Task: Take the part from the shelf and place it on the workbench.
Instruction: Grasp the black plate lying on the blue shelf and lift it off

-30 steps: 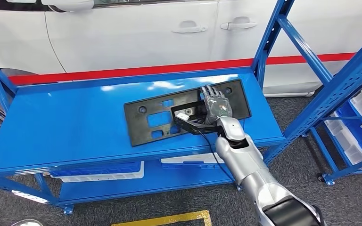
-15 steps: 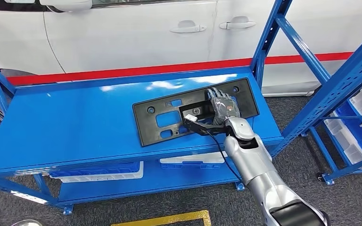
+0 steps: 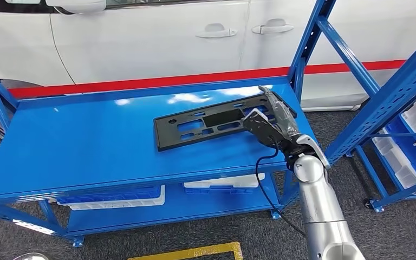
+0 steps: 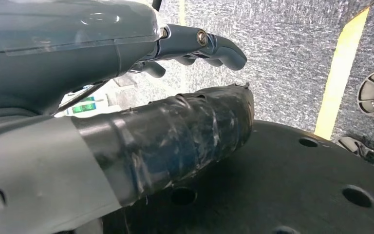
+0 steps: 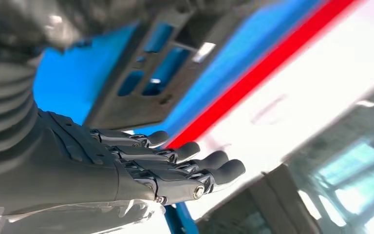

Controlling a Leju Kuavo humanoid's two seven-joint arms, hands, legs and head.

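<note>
The part is a long black plastic plate [image 3: 211,122] with several cut-outs, on the blue shelf [image 3: 86,141] right of the middle. It lies flat on the shelf top. My right hand [image 3: 273,122] is turned on its side at the plate's right end without holding it, hiding that end. In the right wrist view the plate [image 5: 141,73] runs past the thumb side of the right hand [image 5: 126,170], whose fingers [image 5: 190,165] stretch out straight beneath it. My left hand [image 4: 102,97] hangs over the floor, fingers loosely curved, holding nothing.
A white car [image 3: 157,38] with a red stripe stands right behind the shelf. A blue upright post [image 3: 309,43] rises by the plate's far right corner. A second blue rack with white bins [image 3: 411,146] is at the right. White bins [image 3: 114,197] sit on the lower shelf.
My right hand slid the plate to the right, then rolled onto its side and let go of the plate, leaving it flat on the shelf. The forearm swung out to the right.
</note>
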